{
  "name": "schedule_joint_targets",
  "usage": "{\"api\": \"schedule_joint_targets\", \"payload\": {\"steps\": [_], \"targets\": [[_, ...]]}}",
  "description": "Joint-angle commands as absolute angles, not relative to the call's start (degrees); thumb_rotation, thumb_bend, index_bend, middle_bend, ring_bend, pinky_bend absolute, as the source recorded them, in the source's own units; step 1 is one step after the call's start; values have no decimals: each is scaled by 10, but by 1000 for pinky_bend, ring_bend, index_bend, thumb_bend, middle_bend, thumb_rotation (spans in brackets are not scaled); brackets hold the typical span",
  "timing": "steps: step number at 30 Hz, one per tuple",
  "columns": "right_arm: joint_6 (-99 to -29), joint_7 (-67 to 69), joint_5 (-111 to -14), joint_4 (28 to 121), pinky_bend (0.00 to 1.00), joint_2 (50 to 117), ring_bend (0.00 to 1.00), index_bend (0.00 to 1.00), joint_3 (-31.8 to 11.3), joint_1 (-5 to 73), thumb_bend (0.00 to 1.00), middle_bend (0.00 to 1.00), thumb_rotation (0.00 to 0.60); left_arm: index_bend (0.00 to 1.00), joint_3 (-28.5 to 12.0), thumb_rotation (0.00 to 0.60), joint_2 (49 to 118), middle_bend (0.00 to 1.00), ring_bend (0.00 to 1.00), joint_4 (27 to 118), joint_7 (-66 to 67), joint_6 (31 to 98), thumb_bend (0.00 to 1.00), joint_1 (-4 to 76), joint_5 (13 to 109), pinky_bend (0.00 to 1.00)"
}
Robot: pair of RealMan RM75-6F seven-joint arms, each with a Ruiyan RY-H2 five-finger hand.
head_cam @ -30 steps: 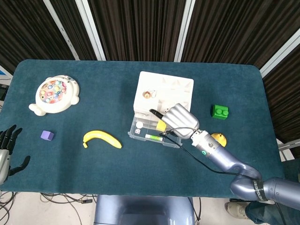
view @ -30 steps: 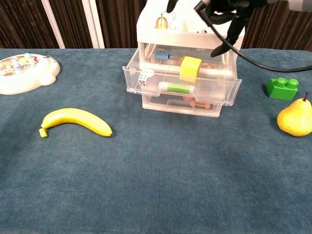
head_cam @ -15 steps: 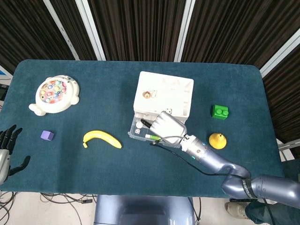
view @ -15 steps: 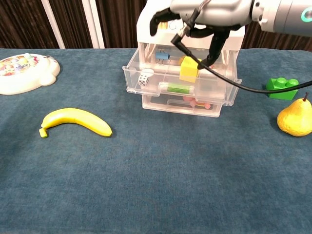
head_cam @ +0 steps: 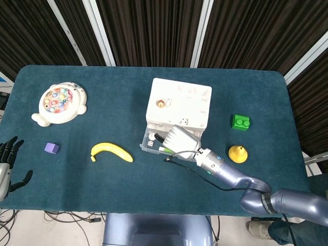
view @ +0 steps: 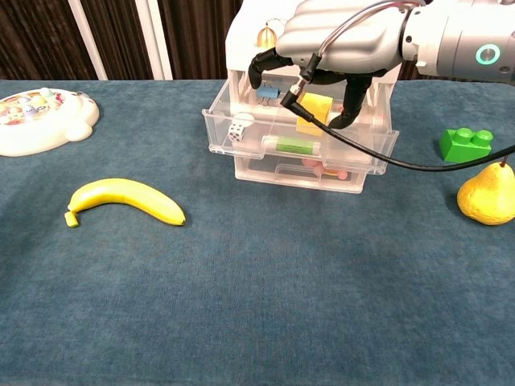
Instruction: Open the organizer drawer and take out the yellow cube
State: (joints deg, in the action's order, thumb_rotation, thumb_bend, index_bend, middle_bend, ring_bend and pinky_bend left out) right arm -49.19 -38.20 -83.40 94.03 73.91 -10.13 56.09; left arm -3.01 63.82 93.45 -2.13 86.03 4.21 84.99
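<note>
Right hand [view: 338, 40] is right over the pulled-out top drawer [view: 299, 133] of the white organizer [head_cam: 179, 102], palm down, fingers curled into the tray around the yellow cube [view: 316, 108]; whether they actually grip it, I cannot tell. That cube sits inside the open clear drawer, toward its right half, with a dark fingertip just beside it. Left hand [head_cam: 7, 166] hangs off the table's left edge in the head view, fingers spread, holding nothing.

Now the table [head_cam: 102, 174], draped in dark teal, carries everything else. White fishing-game toy [head_cam: 58, 104] sits far left. Banana [view: 125, 199] lies in front of it, well apart from the organizer. Yellow pear [view: 488, 197] stands upright at the right, green brick [view: 466, 145] just behind it. Inside the drawer: a green tube [view: 291, 145] along the front wall, a white die [view: 237, 131] at the left corner. Small purple cube [head_cam: 51, 148] rests near the left edge.
</note>
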Motion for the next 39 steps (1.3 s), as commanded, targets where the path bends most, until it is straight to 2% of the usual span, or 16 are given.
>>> {"api": "schedule_joint_targets", "payload": {"steps": [1,32,39], "targets": [[-487,-390,-828,941,1000,737,971,279,-103,565,97,943,600,38,-30,600,638,0,0,935,-21,861,306,42,850,0],[-455,-518,-765,938,1000,743,971,330,-90,597,98,951,600,45,-30,600,637,0,0,936,-20,860,307,42,849,0],[-457,-542,-748,937,1000,745,971,383,-87,605,114,958,600,45,-30,600,636,0,0,936,-21,858,307,42,847,0]]}}
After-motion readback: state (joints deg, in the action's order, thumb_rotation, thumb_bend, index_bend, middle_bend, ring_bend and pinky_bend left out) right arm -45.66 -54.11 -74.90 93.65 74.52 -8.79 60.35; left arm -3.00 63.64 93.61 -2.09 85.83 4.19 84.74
